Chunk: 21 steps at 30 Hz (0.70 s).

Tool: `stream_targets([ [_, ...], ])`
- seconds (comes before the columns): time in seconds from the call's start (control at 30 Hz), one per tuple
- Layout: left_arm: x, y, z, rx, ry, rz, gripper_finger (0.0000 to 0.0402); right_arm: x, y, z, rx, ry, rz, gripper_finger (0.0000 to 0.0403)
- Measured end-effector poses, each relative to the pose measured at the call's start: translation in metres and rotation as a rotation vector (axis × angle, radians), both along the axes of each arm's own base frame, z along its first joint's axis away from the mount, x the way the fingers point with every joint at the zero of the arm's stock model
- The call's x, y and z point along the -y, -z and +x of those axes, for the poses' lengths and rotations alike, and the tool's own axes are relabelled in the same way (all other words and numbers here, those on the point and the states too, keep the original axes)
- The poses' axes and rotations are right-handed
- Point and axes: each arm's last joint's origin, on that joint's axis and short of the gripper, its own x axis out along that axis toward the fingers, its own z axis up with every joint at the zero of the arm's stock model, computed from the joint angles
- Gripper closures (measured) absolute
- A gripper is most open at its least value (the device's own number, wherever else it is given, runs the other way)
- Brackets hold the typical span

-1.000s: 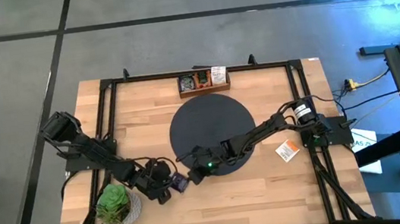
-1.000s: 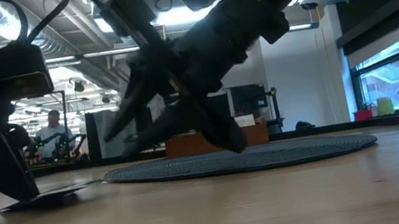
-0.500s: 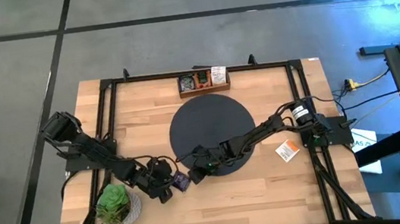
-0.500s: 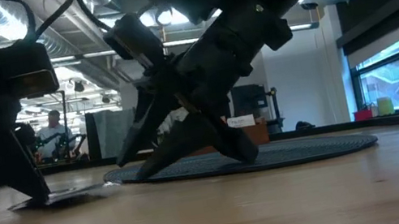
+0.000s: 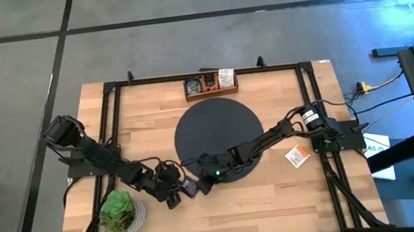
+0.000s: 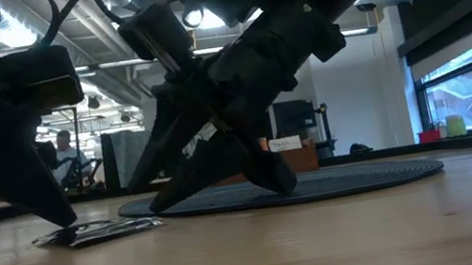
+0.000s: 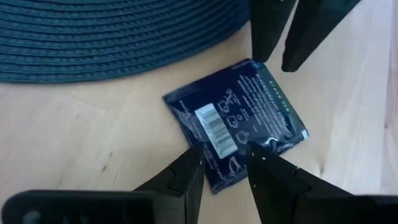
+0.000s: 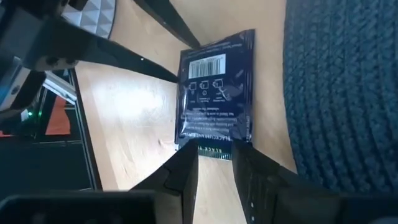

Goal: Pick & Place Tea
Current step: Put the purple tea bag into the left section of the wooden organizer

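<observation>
A dark blue tea packet lies flat on the wood just off the black round mat's near-left rim. My left gripper is at the packet's end away from the mat, and its fingers close in on one corner. My right gripper reaches over the mat's rim. Its fingers are slightly apart over the packet's mat-side edge; whether they touch it I cannot tell. In the low view the packet lies on the table between both grippers. My left gripper has the packet's corner between its two fingertips, slanting down from the table's left side. The foil is crinkled beside one finger. The packet stays flat on the table, its gripper-side end barely raised.
A wooden tray with more tea packets sits at the far edge. An orange packet lies right of the mat. A green plant in a pot stands at the near left, close in front of my left arm. A person is in the room beyond.
My left gripper has moved toward the table's right, and the packet has slid along the wood with it toward the mat. My right gripper has come down at the mat's near-left rim, toward the packet's other end.
</observation>
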Motion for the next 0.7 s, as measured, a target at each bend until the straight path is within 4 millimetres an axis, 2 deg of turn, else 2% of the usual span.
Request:
stream_targets([
  [0.17, 0.0, 0.0, 0.0, -0.01, 0.011, -0.018, 0.0288, 0.0, 0.0, 0.0, 0.012, -0.018, -0.031, 0.0303],
  [0.33, 0.0, 0.0, 0.0, -0.025, 0.029, -0.037, 0.0288, 0.0, -0.006, 0.005, 0.103, -0.071, -0.127, 0.0303],
  [0.47, 0.0, 0.001, 0.0, -0.029, 0.031, -0.037, 0.0288, -0.003, -0.024, 0.016, 0.175, -0.17, -0.222, 0.0303],
  [0.6, 0.001, 0.003, 0.0, -0.035, 0.034, -0.029, 0.0288, -0.01, -0.033, 0.019, 0.152, -0.307, -0.373, 0.0303],
  [0.7, 0.002, 0.01, 0.003, -0.044, 0.035, -0.024, 0.0288, -0.013, -0.042, 0.022, 0.152, -0.311, -0.421, 0.0303],
])
